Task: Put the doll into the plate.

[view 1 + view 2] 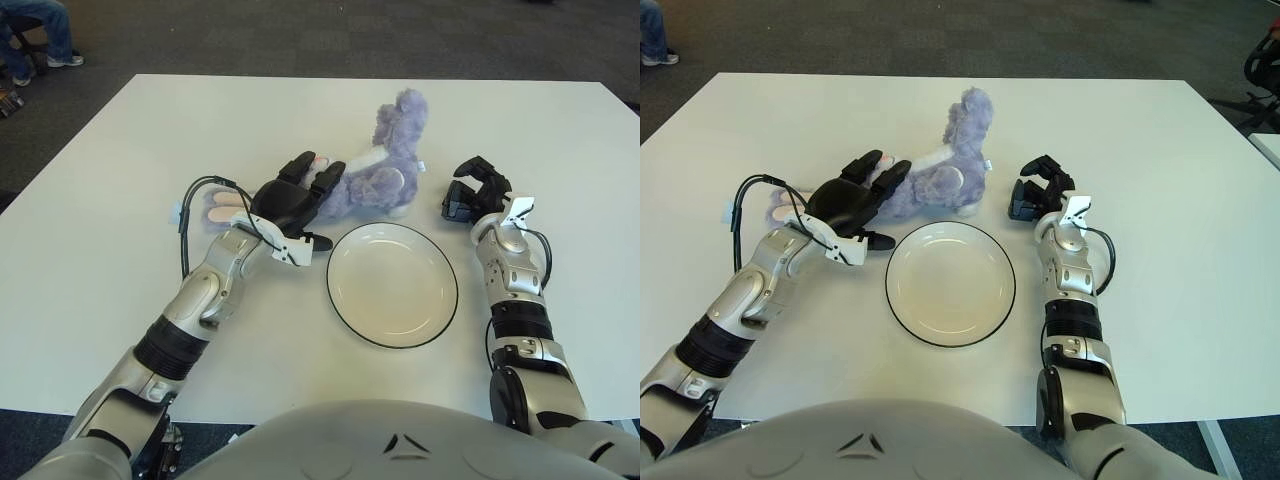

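Observation:
A purple plush doll (pixel 385 168) lies on the white table (pixel 120 180), its head pointing left and its pink-lined ears (pixel 224 206) showing at its left end. My left hand (pixel 300 198) lies over the doll's head with fingers stretched out across the plush and the thumb sticking out toward the plate. The white plate (pixel 392 285) with a dark rim sits just in front of the doll, with nothing in it. My right hand (pixel 474 190) shows to the right of the doll, fingers curled, holding nothing.
A black cable (pixel 195 195) loops off my left wrist above the table. The table's far edge (pixel 360 78) meets dark carpet. A person's legs (pixel 35 30) show at the far left corner of the room.

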